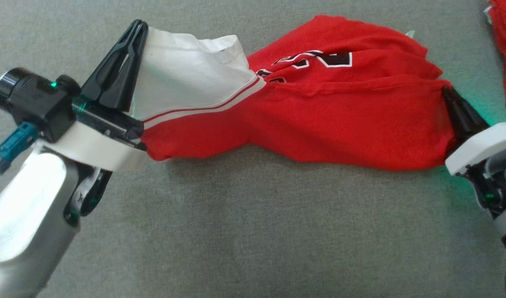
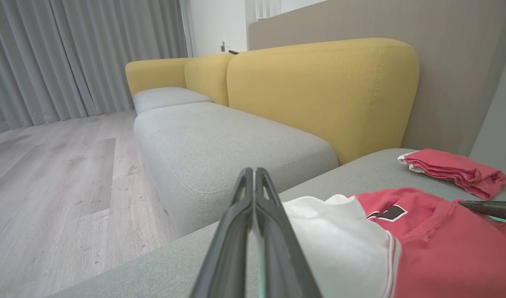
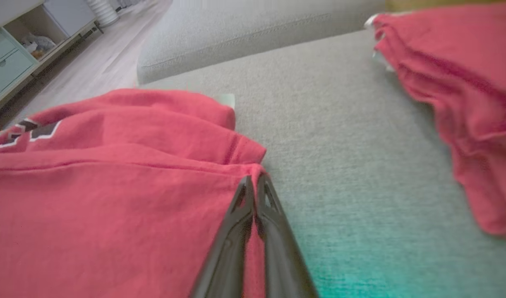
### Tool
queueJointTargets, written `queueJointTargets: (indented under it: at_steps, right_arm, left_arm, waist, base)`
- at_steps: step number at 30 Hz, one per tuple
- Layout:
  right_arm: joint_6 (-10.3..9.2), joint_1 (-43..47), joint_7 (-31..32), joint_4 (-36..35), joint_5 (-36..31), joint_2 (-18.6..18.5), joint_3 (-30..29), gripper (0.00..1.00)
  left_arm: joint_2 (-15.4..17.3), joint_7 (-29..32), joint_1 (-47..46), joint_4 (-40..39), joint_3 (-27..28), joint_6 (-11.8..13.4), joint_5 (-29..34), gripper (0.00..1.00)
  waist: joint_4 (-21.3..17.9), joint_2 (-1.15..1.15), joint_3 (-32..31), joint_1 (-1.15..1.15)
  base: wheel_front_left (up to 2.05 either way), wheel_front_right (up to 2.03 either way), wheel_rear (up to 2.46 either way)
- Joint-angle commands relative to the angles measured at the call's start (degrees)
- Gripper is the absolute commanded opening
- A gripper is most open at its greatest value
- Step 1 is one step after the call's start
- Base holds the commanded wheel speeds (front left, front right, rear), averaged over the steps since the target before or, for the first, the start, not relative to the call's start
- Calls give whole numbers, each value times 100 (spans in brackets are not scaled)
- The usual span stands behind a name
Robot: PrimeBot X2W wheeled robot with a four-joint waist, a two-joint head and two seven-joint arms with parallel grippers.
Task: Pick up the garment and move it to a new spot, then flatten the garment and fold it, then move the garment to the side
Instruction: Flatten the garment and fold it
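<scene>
Both grippers are closed on the garment (image 1: 327, 111): the left gripper (image 1: 137, 27) pinches its white end (image 1: 186, 78), and the right gripper (image 1: 445, 89) pinches the red edge at the opposite end, with cloth showing between its fingers in the right wrist view. The garment lies bunched and twisted across the far half of the seat (image 1: 253, 231), sagging onto it between the two grips. It reads as the pick-up/spread step, with nothing flattened yet. To do it well, raise both ends together at matched height. Draw them apart only until the twist comes out, since a hard pull risks slipping the thin pinch on the right. Then lay it down far edge first so the body drapes flat, printed side up.

As for room, the near half of the seat is bare and looks like the best landing zone. On the right, a second garment (image 1: 503, 41) sits at the seat's far right corner, near the right gripper, so don't swing that way or it may get dragged. On the left, the left wrist view shows the seat's left edge just past the fingertips, with the next seat (image 2: 219, 145) and the floor (image 2: 50, 186) beyond it. That leaves little slack, so shifting left risks the white end hanging off. The next seat bounds the far side.
</scene>
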Motion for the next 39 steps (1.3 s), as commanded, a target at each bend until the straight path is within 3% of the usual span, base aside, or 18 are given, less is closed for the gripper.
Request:
queueJointTargets:
  at_steps: [1,8,14,21,25,33,39]
  right_arm:
    - [-5,-143,-178,-113,-57,-232,21,0]
    - [-5,-349,-688,-416,-388,-495,-262,0]
    - [-5,-332,-810,-1210,-925,-761,-1044,0]
    - [-5,-497,-200,-2680,-1691,-819,-2104,0]
    - [-5,-882,402,-3071,-1899,-666,-2162,0]
    - [-5,-2135,845,-2062,-1757,-290,-1571,0]
    - [-5,-3199,403,-1022,-1809,-53,-1187,0]
  left_arm:
    - [218,-68,-117,-141,263,36,64,0]
    - [351,-221,-55,-347,335,70,132,0]
    - [635,-219,-154,-854,562,111,166,0]
    - [1011,20,-952,-1468,1019,49,189,0]
    - [1051,237,-1696,-1274,1141,-183,65,0]
    - [705,299,-3075,319,807,-669,320,0]
    - [295,-275,-4192,1647,679,-789,744,0]
  waist:
    - [-45,0,-128,0]
    - [-194,0,-530,0]
    - [-313,0,-1035,0]
    - [-367,0,-1464,0]
    - [-367,0,-1476,0]
    - [-141,0,-750,0]
    - [12,0,-82,0]
  base:
    - [0,0,0]
    - [0,0,0]
    - [0,0,0]
    - [0,0,0]
    - [0,0,0]
    - [0,0,0]
    - [0,0,0]
